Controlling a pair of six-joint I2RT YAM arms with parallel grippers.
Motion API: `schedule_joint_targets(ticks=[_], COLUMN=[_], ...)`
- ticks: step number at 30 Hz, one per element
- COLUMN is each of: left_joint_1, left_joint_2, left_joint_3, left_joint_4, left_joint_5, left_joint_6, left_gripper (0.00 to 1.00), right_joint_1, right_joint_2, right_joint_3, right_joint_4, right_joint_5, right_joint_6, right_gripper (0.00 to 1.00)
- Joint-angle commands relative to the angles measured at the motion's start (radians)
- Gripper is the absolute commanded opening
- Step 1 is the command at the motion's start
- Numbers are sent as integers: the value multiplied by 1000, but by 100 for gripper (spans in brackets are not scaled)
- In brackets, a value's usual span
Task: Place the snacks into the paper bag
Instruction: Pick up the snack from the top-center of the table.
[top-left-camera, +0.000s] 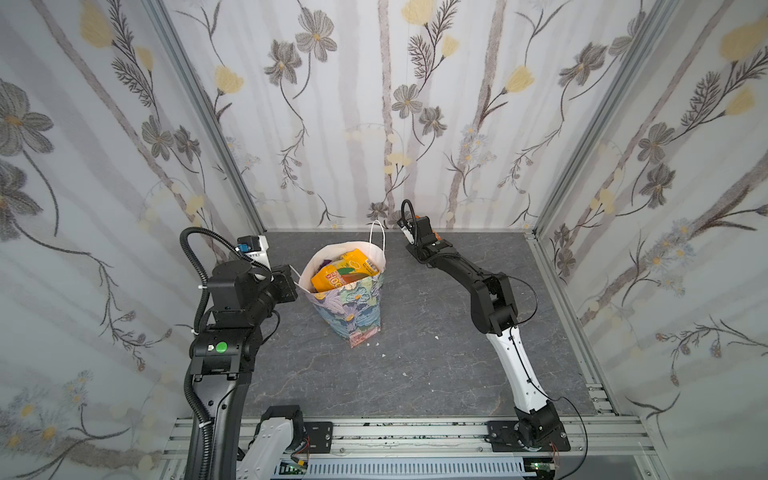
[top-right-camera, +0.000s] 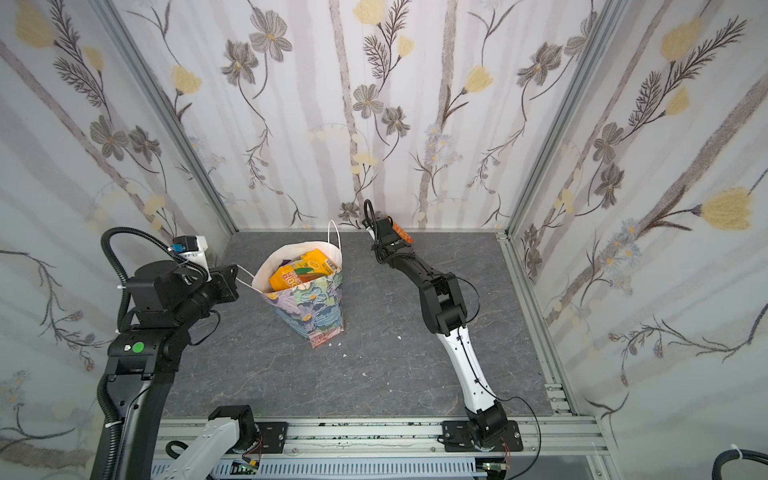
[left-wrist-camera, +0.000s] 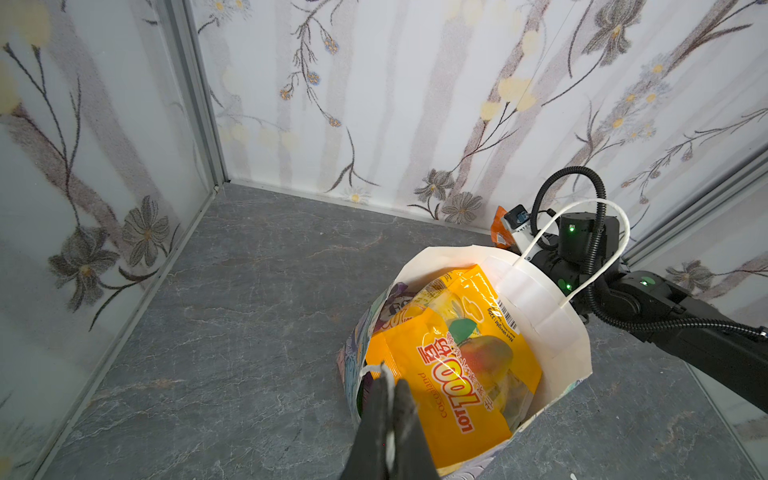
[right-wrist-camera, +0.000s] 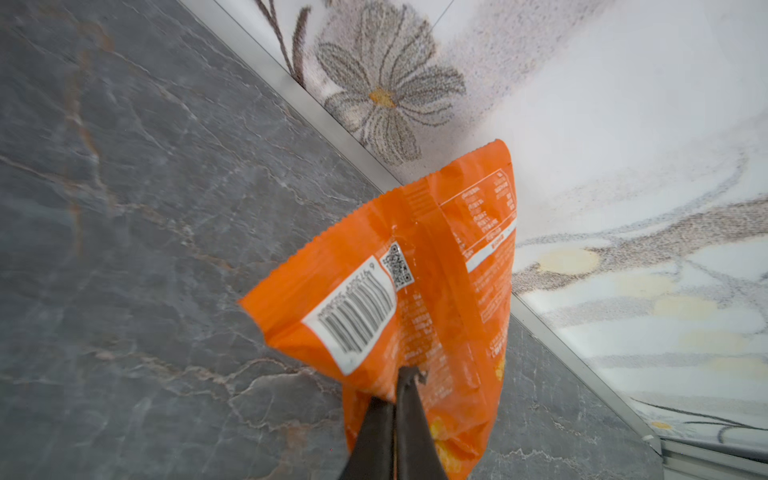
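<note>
Black-and-white arms (top-left-camera: 516, 365), corrugated black cables (top-left-camera: 198, 266)

Illumination is bright, even and diffuse; the pale walls (top-left-camera: 374, 104) glow and shadows on the grey floor (top-left-camera: 436, 353) are faint. Both top views are sharp, with wide-angle stretching toward 3 and 9 o'clock. Glare streaks the yellow packet (left-wrist-camera: 457, 365). The orange packet (right-wrist-camera: 374, 291) shows slight blur; the right gripper (right-wrist-camera: 405, 386) is defocused.

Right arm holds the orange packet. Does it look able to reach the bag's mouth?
Probably yes: bare table lies between the right gripper, shut on the orange packet, and the paper bag, whose mouth the left gripper holds open by a cord handle. The other handle stands up on that side, though.
</note>
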Motion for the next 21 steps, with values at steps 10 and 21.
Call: schedule_joint_targets(ticks=[10, 21], left_joint_1=[2, 2], left_joint_2=[-9, -13], left_joint_3=[-32, -33], left_joint_4=[76, 87], left_joint_5=[23, 31], left_joint_6=[9, 10], left_gripper=[0, 0], right_joint_1=[-10, -18], right_joint_2=[-256, -421], right_joint_3=[-212, -351], right_joint_4=[-68, -75], right_joint_5=[-250, -430], right_joint_6=[265, 380], right_gripper=[0, 0])
